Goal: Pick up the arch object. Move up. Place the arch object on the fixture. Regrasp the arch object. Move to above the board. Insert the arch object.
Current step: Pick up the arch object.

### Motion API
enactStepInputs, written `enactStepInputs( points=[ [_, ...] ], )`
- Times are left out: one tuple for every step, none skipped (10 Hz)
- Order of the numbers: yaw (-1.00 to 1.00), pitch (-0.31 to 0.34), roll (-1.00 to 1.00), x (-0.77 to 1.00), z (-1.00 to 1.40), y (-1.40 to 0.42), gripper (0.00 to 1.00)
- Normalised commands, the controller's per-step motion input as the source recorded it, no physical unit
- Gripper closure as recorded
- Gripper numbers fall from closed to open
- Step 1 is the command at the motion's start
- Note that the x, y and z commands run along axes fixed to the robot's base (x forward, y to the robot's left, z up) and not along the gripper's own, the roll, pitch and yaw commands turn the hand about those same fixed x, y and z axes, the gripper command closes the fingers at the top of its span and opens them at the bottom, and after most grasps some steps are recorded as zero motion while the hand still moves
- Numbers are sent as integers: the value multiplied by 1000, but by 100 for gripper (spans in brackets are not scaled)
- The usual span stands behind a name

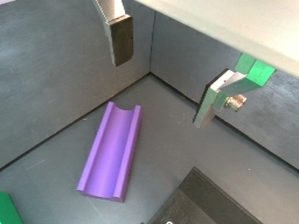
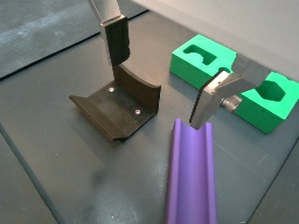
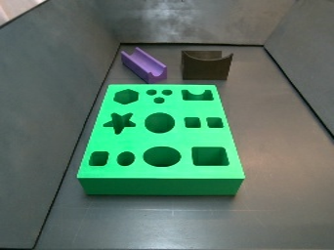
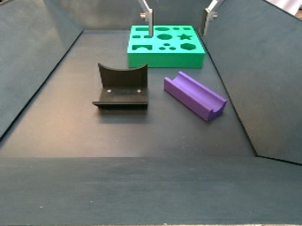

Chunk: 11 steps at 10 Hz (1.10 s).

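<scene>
The purple arch object (image 3: 146, 63) lies on the floor, groove up, between the board and the back wall; it shows in both wrist views (image 1: 111, 150) (image 2: 193, 175) and in a side view (image 4: 195, 95). The dark fixture (image 3: 205, 64) stands beside it, also seen in a side view (image 4: 120, 86) and a wrist view (image 2: 117, 109). The green board (image 3: 163, 137) (image 4: 167, 44) lies flat with its cut-outs up. My gripper (image 1: 162, 92) (image 2: 158, 92) (image 4: 178, 16) hangs open and empty, high above the arch object and fixture. It is out of frame in the side view that looks across the board.
Grey walls enclose the floor on all sides. A dark corner of the fixture (image 1: 211, 201) and parts of the green board (image 2: 205, 61) show at the edges of the wrist views.
</scene>
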Motion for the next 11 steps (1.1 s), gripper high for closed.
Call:
enactStepInputs(
  points=[
    [0,4,0,14,-77,-26,0],
    [0,0,0,26,0,0,0],
    [77,-157,-13,20,-340,-171,0],
    [503,-40,0,0,-777,-260,0],
    [1000,-41,-60,0,-649,0,0],
    [1000,0,0,0,-643,0,0],
    [1000,0,0,0,-654,0,0],
    [1000,0,0,0,-669,0,0],
    [383,-200,0,-31,-249,-417,0],
    [100,-96,0,9,-169,-257,0],
    [351,-61,161,-326,-434,-749,0]
  ],
)
